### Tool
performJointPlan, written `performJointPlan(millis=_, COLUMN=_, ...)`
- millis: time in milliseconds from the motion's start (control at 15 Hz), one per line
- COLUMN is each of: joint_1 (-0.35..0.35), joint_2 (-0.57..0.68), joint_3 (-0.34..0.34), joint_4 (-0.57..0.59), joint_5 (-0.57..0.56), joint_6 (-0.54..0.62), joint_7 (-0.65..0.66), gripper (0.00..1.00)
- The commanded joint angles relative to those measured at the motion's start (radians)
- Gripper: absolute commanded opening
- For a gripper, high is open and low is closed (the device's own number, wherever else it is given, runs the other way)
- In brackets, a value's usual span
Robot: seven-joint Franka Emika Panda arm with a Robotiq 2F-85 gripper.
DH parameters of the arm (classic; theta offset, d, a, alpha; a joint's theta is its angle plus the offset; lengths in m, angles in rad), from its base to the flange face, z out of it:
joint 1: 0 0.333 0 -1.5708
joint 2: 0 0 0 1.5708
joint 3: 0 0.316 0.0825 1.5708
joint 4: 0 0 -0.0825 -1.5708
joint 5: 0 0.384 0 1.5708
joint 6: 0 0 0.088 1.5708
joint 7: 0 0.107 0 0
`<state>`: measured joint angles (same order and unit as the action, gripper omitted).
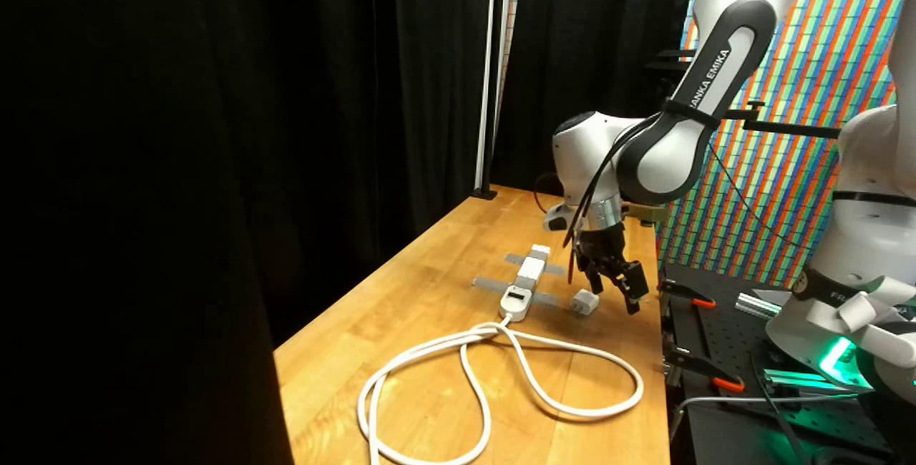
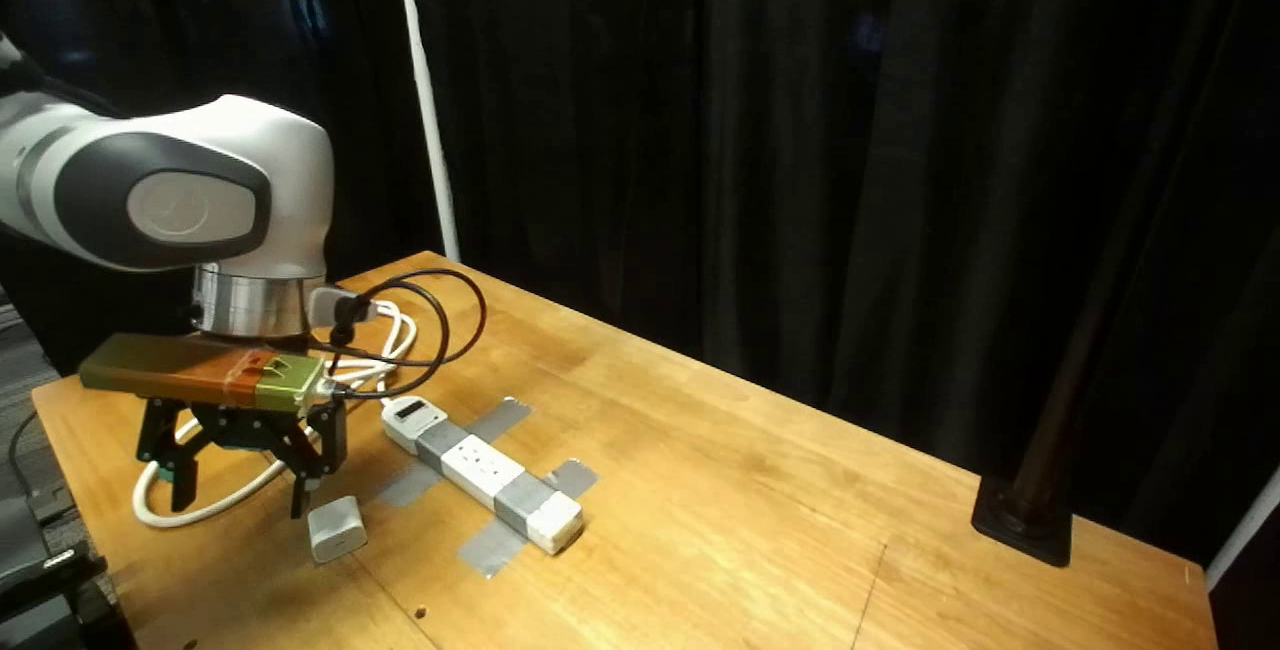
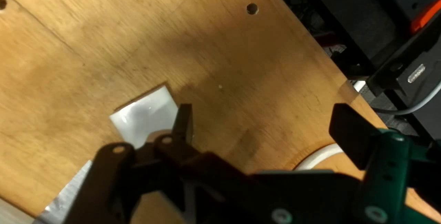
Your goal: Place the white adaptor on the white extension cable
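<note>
The fingers (image 3: 349, 134) stand wide apart at the end of the gripper (image 2: 240, 505), pointing down, and in the wrist view we see wooden tabletop (image 3: 234, 79) through the gap between them. In an exterior view we find the white adaptor (image 2: 337, 533) resting on that tabletop, outside the gap, between three and four o'clock from the gripper and just beside the nearer fingertip (image 2: 298, 500); whether the two touch we cannot tell. In the wrist view it lies at about nine o'clock from the middle of the gap, partly covered by the finger on that side. From the adaptor in the same exterior view, the oblong block (image 2: 500, 478) of the white extension cable (image 2: 482, 465) lies between two and three o'clock, near but apart. It runs from ten o'clock to four, strips of gray tape (image 2: 494, 548) cross it onto the wood, and between them we see outlets (image 2: 478, 460) facing up. In an exterior view we follow the cord (image 1: 587, 413) from the block's seven o'clock end into big loops, one reaching between four and five o'clock from the block. In both exterior views we also see black curtain (image 1: 444, 107) past the tabletop's edge.
</note>
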<state>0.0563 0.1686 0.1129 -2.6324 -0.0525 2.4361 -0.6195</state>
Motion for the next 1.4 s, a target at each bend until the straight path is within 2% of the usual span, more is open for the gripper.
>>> performJointPlan(millis=0, joint_1=-0.063, joint_2=0.035, joint_3=0.005, joint_4=-0.013, joint_5=0.060, joint_6=0.098, joint_7=-0.141, gripper=1.00)
performJointPlan(millis=267, joint_1=-0.107, joint_2=0.054, joint_3=-0.023, joint_4=-0.010, joint_5=-0.043, joint_6=0.133, joint_7=-0.289, gripper=1.00)
performJointPlan(millis=533, joint_1=-0.143, joint_2=0.036, joint_3=-0.039, joint_4=-0.028, joint_5=-0.088, joint_6=0.217, joint_7=-0.426, gripper=1.00)
performJointPlan(millis=867, joint_1=-0.183, joint_2=0.019, joint_3=-0.031, joint_4=-0.063, joint_5=-0.101, joint_6=0.392, joint_7=-0.617, gripper=1.00)
performJointPlan(millis=1133, joint_1=-0.231, joint_2=0.064, joint_3=-0.018, joint_4=-0.059, joint_5=-0.115, joint_6=0.523, joint_7=-0.825, gripper=1.00)
performJointPlan(millis=1333, joint_1=-0.241, joint_2=0.089, joint_3=-0.026, joint_4=-0.041, joint_5=-0.121, joint_6=0.523, joint_7=-0.893, gripper=1.00)
